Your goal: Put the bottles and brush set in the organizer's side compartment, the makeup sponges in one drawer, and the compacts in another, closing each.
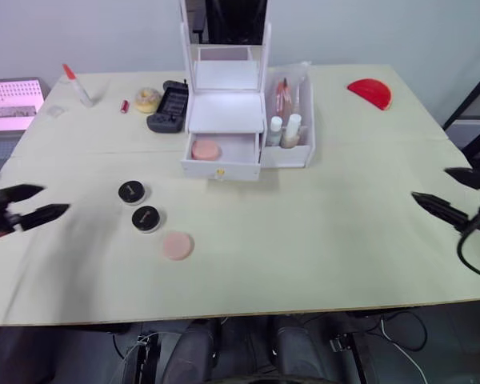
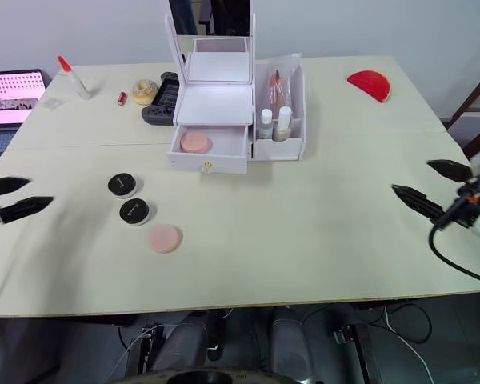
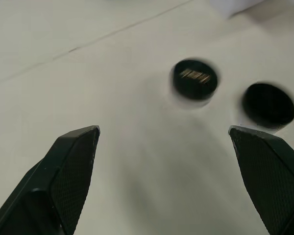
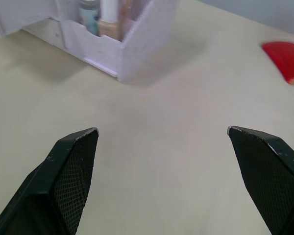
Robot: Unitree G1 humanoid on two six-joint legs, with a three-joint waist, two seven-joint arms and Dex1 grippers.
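Observation:
The white organizer (image 1: 224,120) stands at the table's far middle, its lower drawer pulled open with one pink makeup sponge (image 1: 206,150) inside. Its side compartment (image 4: 137,44) holds two small bottles (image 1: 284,132) and the bagged brush set (image 1: 282,94). Another pink sponge (image 1: 177,246) lies loose on the table, near two black round compacts (image 1: 132,192) (image 1: 146,218). My left gripper (image 1: 54,200) hovers open to the left of the compacts (image 3: 194,79), holding nothing. My right gripper (image 1: 430,182) is open and empty over the table's right side.
To the left of the organizer lie a black case (image 1: 170,106), a toy donut, a small red item (image 1: 125,106) and a white tube with an orange cap (image 1: 78,86). A red half-round object (image 1: 370,92) sits far right. A lit screen (image 1: 12,102) stands far left.

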